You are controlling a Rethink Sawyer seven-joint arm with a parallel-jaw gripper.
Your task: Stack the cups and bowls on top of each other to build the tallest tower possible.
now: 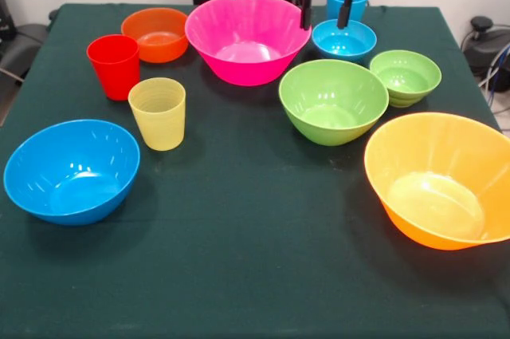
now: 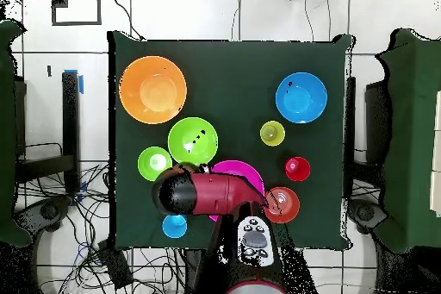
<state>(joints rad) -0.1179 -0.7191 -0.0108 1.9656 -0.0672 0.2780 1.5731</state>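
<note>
My gripper hangs open and empty at the table's far side, above the small blue bowl. The light blue cup stands right behind one finger. All the cups and bowls stand singly with nothing stacked: small orange bowl, red cup, yellow cup, medium blue bowl, medium green bowl, small green bowl, large yellow-orange bowl. In the overhead view the arm covers the small blue bowl and part of the pink bowl.
The dark green tablecloth covers the whole table. Chairs and cables lie beyond the table's edges on both sides.
</note>
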